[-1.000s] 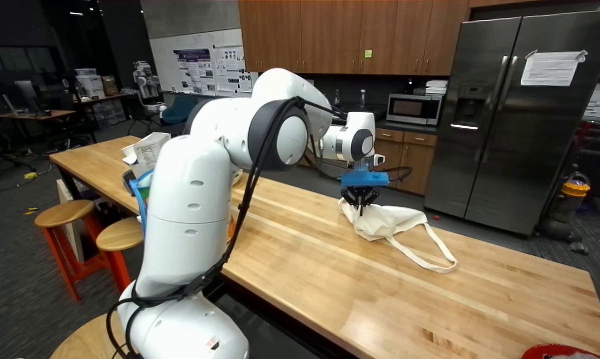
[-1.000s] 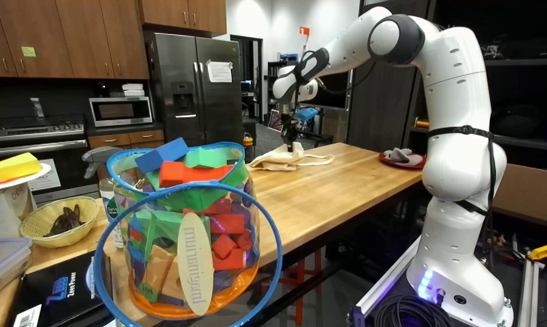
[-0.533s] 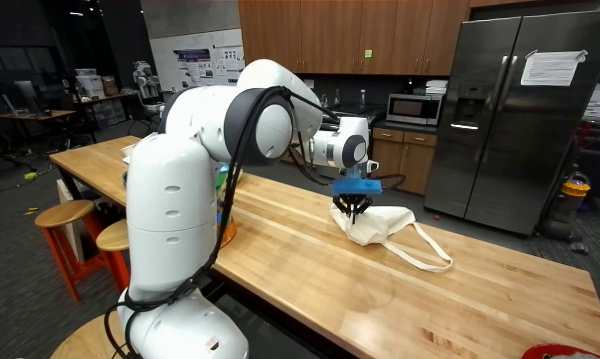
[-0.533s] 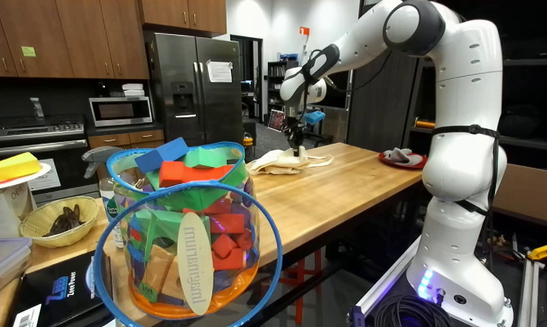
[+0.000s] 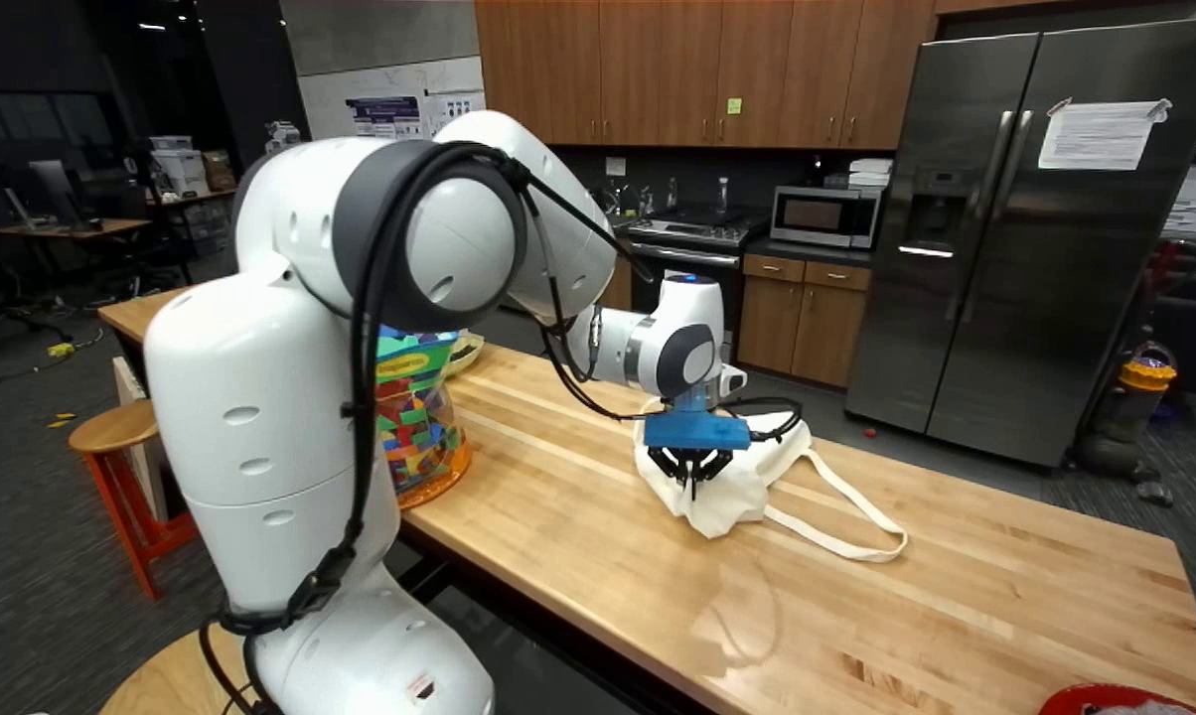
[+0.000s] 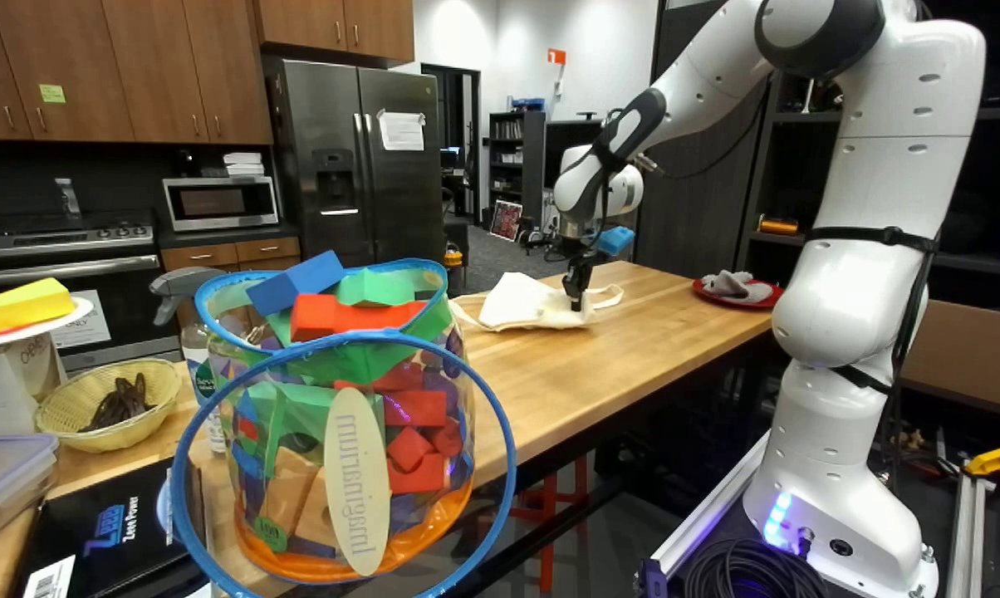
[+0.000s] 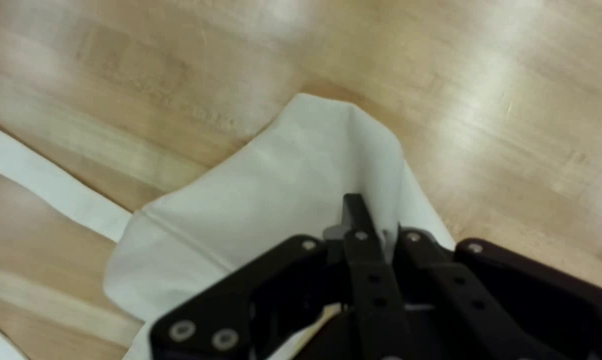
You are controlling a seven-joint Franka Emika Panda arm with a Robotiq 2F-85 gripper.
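An off-white cloth bag lies crumpled on the wooden table, and it also shows in an exterior view and in the wrist view. My gripper points down and is shut on a fold of the bag. In the wrist view the fold stands up between the fingers, and the right fingertip is hidden behind cloth. The gripper also shows low over the table. The bag's strap lies looped on the table away from the gripper.
A clear bag of coloured blocks stands on the table, also visible beside the arm. A red plate with a grey cloth lies near the opposite end. A yellow basket and spray bottle stand behind the blocks.
My gripper has moved, still shut on the bag's fold, towards the table edge nearest the robot's base. The bag has been pulled along and part of it has flopped over.
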